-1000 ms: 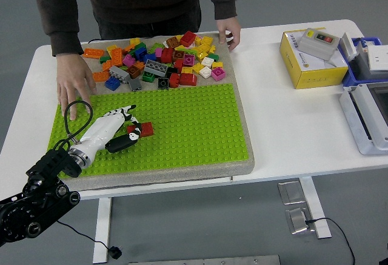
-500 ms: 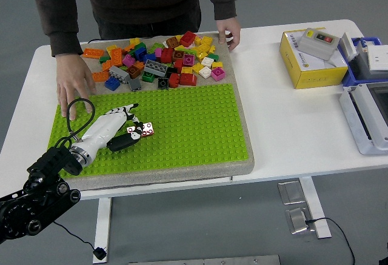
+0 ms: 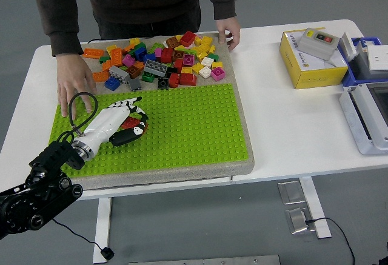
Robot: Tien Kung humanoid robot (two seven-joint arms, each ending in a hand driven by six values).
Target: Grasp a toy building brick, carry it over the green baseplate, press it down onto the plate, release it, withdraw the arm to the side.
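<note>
One green baseplate (image 3: 182, 125) lies on a grey pad (image 3: 245, 168) on the white counter (image 3: 291, 125), and along its far edge sits a single heap of loose bricks (image 3: 160, 62) in orange, red, yellow, blue, pink, grey and white, too many and too overlapped to count surely. One robot hand (image 3: 121, 122), the left, reaches in from the lower left over the plate's left part; its white fingers (image 3: 128, 103) are curled together around one red brick (image 3: 132, 123), of which only a small patch shows between the fingers and the dark thumb, so whether the brick touches the studs cannot be told. A black cable (image 3: 76, 110) loops up from the wrist. The right arm does not show. One person stands at the far side with two hands down: one hand (image 3: 74, 83) flat on the plate's far left corner, just beside the robot's cable loop, the other hand (image 3: 229, 33) resting on the pad's far right corner. To the right stand one yellow box (image 3: 309, 65) and a blue tray (image 3: 364, 65).
</note>
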